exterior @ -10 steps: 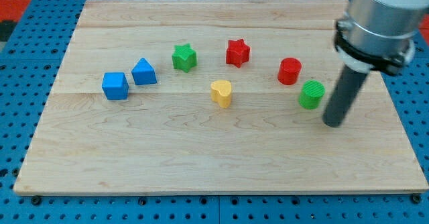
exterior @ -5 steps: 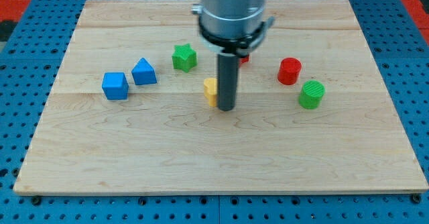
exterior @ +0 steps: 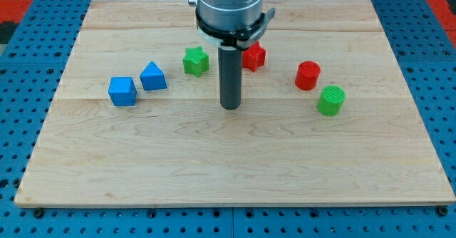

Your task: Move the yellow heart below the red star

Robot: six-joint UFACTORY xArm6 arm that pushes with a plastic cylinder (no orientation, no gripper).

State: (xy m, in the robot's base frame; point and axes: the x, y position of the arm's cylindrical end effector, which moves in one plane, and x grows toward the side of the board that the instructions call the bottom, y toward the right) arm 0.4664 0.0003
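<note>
The red star (exterior: 255,55) sits at the upper middle of the wooden board (exterior: 228,167), its left part covered by my rod. My tip (exterior: 229,107) rests on the board below and a little left of the red star. The yellow heart does not show anywhere; the rod stands where it was last seen, so it may be hidden behind it.
A green star (exterior: 195,60) lies left of the rod. A blue triangular block (exterior: 152,76) and a blue cube (exterior: 122,91) lie further left. A red cylinder (exterior: 308,75) and a green cylinder (exterior: 331,100) lie at the right.
My rod swept from the board's right side to the middle, reaching the yellow heart. The heart shifted slightly left, then went out of sight behind the rod. Other blocks have not moved.
</note>
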